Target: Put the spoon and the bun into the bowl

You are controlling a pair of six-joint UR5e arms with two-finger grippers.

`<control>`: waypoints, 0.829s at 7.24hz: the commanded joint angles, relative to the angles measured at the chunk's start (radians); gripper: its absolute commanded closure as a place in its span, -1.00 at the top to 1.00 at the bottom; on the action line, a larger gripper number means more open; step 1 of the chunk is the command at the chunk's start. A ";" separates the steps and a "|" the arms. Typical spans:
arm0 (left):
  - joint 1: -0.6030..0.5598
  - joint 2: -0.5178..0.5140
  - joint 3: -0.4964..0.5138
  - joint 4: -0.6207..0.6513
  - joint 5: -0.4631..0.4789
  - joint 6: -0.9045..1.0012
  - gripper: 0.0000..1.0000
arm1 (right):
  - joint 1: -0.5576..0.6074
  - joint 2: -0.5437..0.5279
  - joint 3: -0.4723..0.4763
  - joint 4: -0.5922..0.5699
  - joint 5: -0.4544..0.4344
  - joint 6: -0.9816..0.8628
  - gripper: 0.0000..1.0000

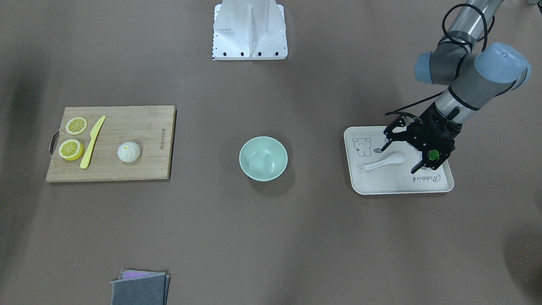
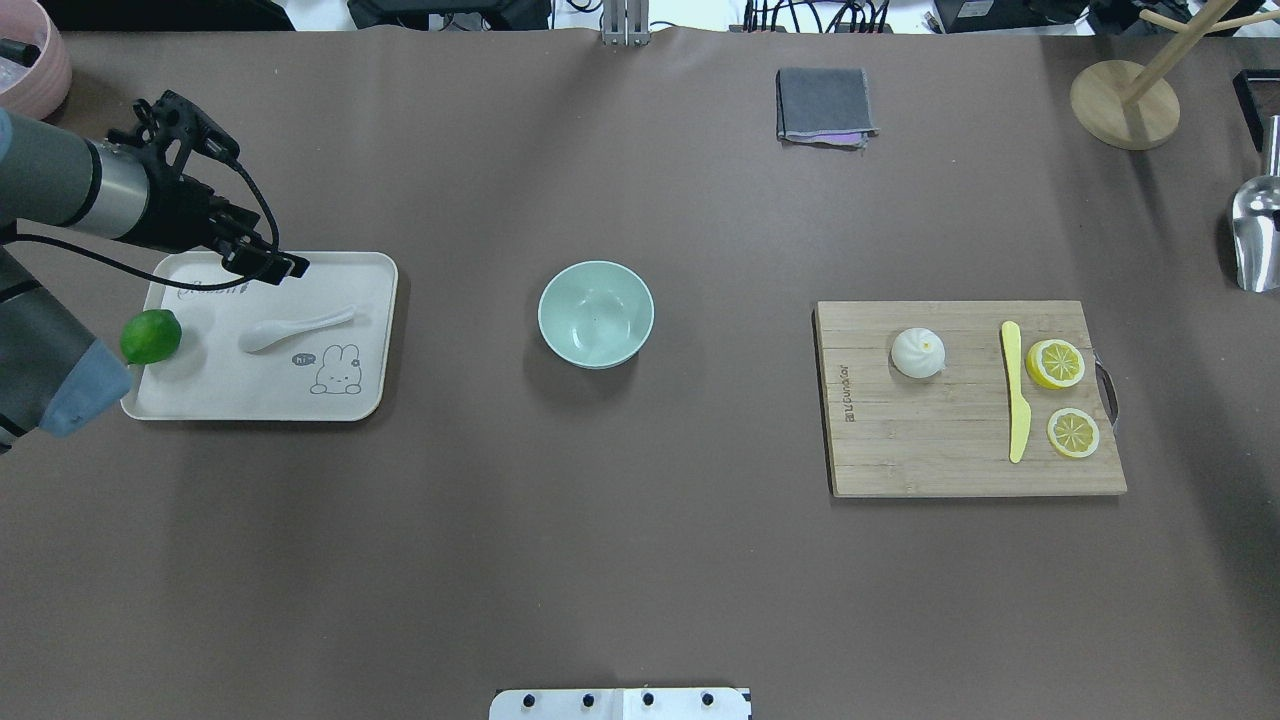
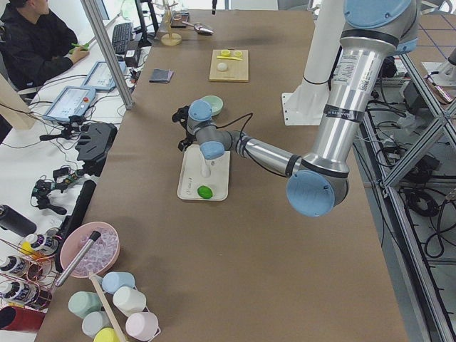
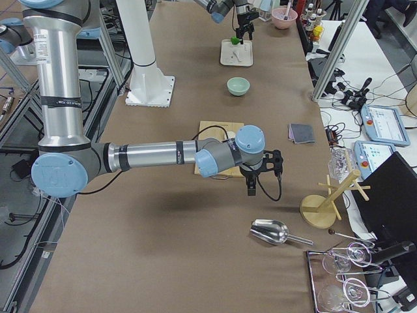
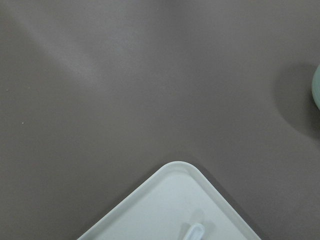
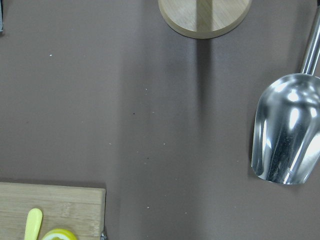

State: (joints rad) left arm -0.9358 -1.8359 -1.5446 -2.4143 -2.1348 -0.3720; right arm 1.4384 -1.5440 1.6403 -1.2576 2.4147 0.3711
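The white spoon (image 1: 383, 162) lies on the cream tray (image 1: 398, 183); it also shows in the overhead view (image 2: 295, 328). My left gripper (image 1: 399, 159) hovers above the spoon's scoop end, open and empty. The white bun (image 1: 129, 152) sits on the wooden cutting board (image 1: 139, 127) at the other end of the table. The mint-green bowl (image 1: 263, 159) stands empty at the table's middle. My right gripper (image 4: 251, 186) shows only in the exterior right view, beyond the board's end; I cannot tell whether it is open or shut.
A green lime (image 2: 151, 336) lies on the tray. A yellow knife (image 1: 92, 142) and two lemon slices (image 1: 76, 126) share the board. A folded grey cloth (image 2: 823, 104), a wooden stand (image 2: 1125, 103) and a metal scoop (image 2: 1255, 235) lie at the far and right edges.
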 commanded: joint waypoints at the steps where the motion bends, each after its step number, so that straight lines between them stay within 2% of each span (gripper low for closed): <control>1: 0.014 -0.035 0.096 -0.103 0.057 0.078 0.96 | -0.001 -0.001 0.004 0.003 0.015 0.024 1.00; 2: 0.023 -0.026 0.101 -0.103 0.143 0.090 0.95 | -0.001 0.001 0.007 0.003 0.026 0.040 1.00; 3: 0.025 0.007 0.090 -0.123 0.147 0.015 0.96 | -0.001 0.001 0.010 0.004 0.029 0.038 1.00; 4: 0.025 0.030 0.096 -0.173 0.153 0.016 0.96 | -0.003 0.005 0.010 0.004 0.029 0.038 1.00; 6: 0.053 0.027 0.090 -0.184 0.144 0.039 0.94 | -0.003 0.007 0.016 0.004 0.027 0.038 1.00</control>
State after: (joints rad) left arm -0.9032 -1.8069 -1.4542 -2.5868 -1.9853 -0.3471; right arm 1.4361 -1.5387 1.6553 -1.2533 2.4430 0.4094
